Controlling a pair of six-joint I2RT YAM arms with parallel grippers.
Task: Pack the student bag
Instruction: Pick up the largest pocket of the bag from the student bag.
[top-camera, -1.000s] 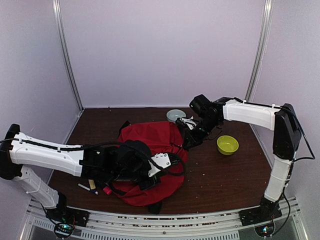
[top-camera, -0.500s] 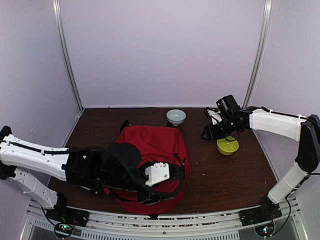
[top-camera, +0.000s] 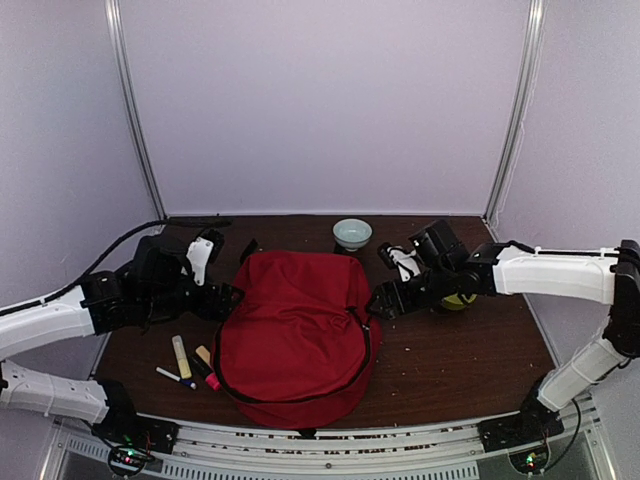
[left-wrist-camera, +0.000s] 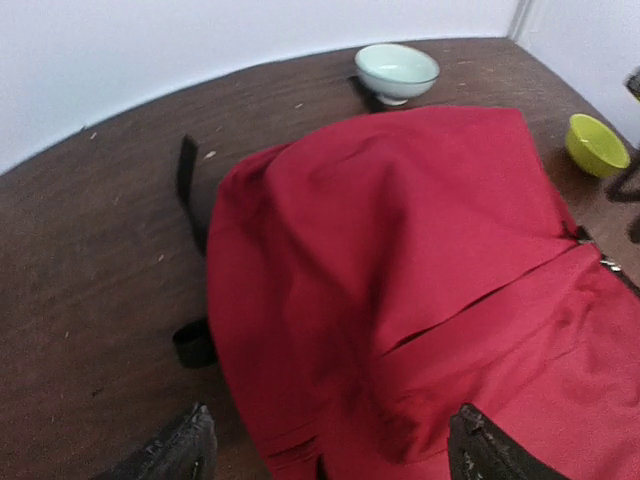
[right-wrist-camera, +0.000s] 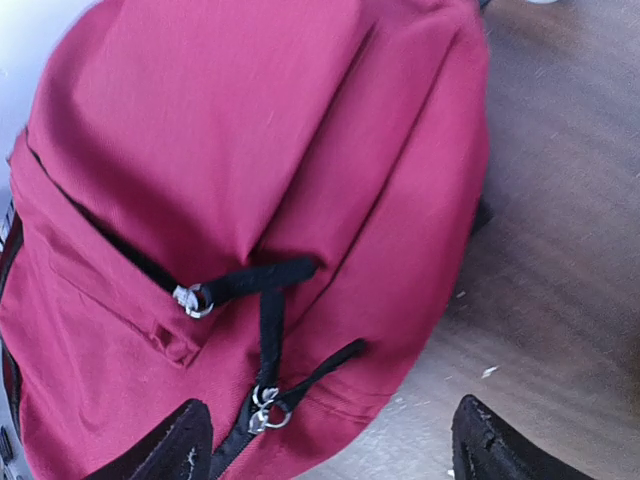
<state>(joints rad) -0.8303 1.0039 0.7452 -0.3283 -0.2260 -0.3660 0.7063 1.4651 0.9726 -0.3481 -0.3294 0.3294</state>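
I see the bag (top-camera: 295, 330) lying flat mid-table (top-camera: 450, 350), and I can't see inside it. The left gripper (left-wrist-camera: 335, 455) at its left edge and the right gripper (right-wrist-camera: 330, 450) at its right both stand wide, gripping nothing. The pale bowl (left-wrist-camera: 397, 72) behind it and the green bowl (left-wrist-camera: 596, 143) to its right show bare insides.

Pale lilac walls (top-camera: 320, 100), dark wooden table (top-camera: 450, 350), metal corner rails (top-camera: 135, 110)
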